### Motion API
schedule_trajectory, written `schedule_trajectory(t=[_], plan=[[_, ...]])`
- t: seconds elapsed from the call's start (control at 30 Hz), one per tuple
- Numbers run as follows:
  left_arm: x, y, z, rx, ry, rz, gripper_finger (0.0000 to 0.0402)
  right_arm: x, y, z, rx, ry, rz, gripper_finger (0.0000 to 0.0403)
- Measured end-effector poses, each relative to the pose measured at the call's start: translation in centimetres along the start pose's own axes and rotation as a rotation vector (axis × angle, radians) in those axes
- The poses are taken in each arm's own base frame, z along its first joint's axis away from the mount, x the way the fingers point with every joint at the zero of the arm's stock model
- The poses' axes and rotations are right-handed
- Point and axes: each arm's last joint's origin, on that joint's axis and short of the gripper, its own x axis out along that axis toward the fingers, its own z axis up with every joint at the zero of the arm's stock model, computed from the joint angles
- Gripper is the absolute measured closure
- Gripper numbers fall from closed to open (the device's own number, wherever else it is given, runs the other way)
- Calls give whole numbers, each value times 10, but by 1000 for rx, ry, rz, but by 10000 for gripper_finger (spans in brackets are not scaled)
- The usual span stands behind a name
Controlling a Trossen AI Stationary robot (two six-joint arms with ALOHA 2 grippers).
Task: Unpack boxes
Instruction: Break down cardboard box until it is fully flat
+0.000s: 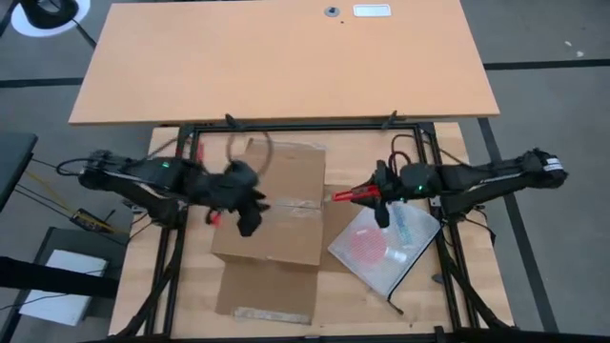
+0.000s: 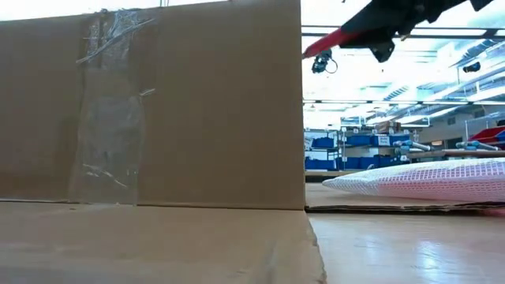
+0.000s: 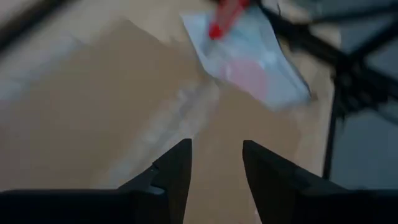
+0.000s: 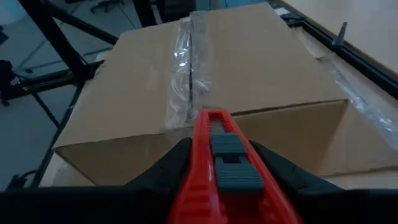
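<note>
One taped corrugated brown carton [image 1: 276,205]

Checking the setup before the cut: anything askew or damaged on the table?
Mostly fine. The carton sits with two flaps already splayed flat on the table while its top seam is still taped. The clear bag lies skewed beside it. The right gripper holds a red box cutter; the left gripper hovers open over the carton.
</note>
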Motion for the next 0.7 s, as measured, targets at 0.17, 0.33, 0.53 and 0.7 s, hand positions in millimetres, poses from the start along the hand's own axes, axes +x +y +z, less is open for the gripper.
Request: schedule_trajectory(t=[0.17, 0.33, 0.53, 0.7], plan=[[39, -18, -10, 86, 192, -87, 246, 8, -1, -12, -80, 29, -22, 271], [68, -33, -12, 124, 250, -186, 246, 13, -1, -15, -122, 32, -24, 271], [75, -39, -13, 118, 264, -225, 246, 14, 0, -13, -128, 16, -22, 271], [74, -43, -15, 124, 246, -235, 246, 15, 0, -12, -135, 2, -19, 271]])
